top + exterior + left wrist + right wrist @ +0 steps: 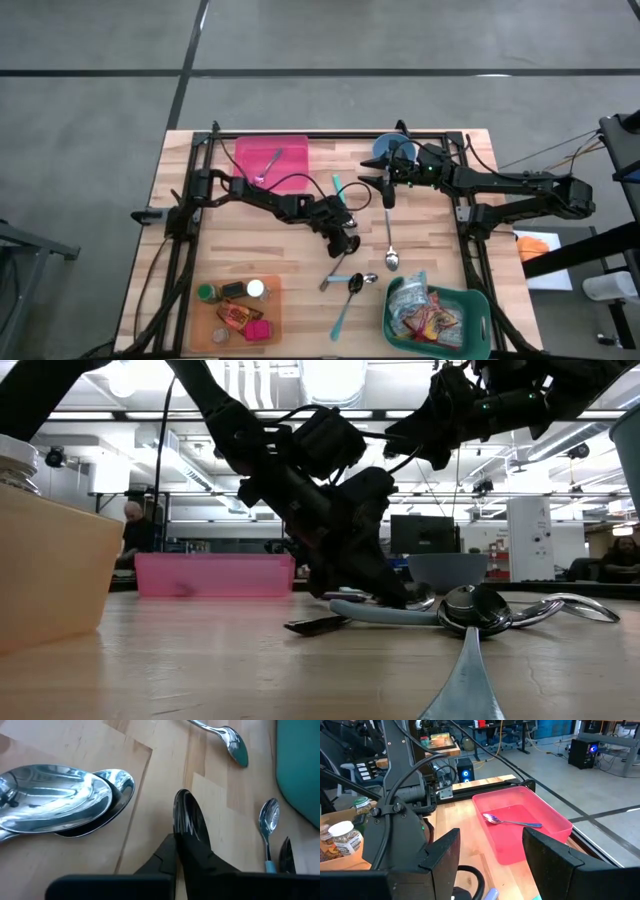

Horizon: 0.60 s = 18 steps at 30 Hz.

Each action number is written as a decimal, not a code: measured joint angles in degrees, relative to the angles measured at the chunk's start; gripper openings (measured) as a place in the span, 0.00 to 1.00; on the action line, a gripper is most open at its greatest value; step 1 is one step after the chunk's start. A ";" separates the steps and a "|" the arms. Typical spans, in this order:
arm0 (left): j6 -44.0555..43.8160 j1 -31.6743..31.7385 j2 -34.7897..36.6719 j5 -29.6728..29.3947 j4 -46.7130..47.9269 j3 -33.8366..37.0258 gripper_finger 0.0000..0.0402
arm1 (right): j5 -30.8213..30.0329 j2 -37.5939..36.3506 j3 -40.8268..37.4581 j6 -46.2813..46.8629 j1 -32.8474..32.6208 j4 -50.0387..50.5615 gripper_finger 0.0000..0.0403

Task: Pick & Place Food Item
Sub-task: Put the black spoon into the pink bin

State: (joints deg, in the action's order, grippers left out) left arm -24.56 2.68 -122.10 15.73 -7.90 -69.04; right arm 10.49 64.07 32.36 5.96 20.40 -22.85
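**A:** Left gripper [347,240] is down at the middle of the table, fingers pinched right together, and a dark spoon [187,817] sticks out from between the tips. I read that as a grip on its handle

**B:** Agreed. The bowl of it points straight ahead, so its long axis runs in line with the fingers. Beside it lie two shiny spoons [55,800], one nested on the other

**A:** But the job says food, and this is cutlery

**B:** True. The food I can spot is the snack packets [428,322] in the green basket [470,300] at the near right corner, and the jars [255,289] on the tan tray [272,300] at the near left. Neither is touched

**A:** And the right gripper [388,185]?

**B:** Hanging above the far side of the table, just beside the blue bowl [390,148], fingers set wide with nothing between them. A long spoon [390,235] lies on the wood just in front of it

**A:** So where does the dark spoon go?

**B:** My guess is the pink bin [272,160], which has one spoon [512,822] in it. It sits at the far edge, back and to the left of the left gripper, and the left arm is the nearer one. If the move is the packets instead, the basket lies to the near right, on the right arm's side
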 joint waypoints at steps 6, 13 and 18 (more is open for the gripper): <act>0.09 -0.01 0.00 -0.06 -0.04 -0.02 0.01 | -0.01 0.00 0.00 0.00 0.00 0.00 0.52; 0.30 0.00 0.35 -0.52 0.19 -0.07 0.01 | -0.01 0.00 0.00 0.00 0.00 0.00 0.52; 0.60 0.00 1.53 -1.05 0.29 -0.04 0.01 | -0.01 -0.02 0.00 0.00 -0.02 -0.01 0.52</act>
State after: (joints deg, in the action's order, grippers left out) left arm -23.96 2.68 -120.58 14.68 -7.61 -69.08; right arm 10.48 64.05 32.36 5.96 20.38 -22.86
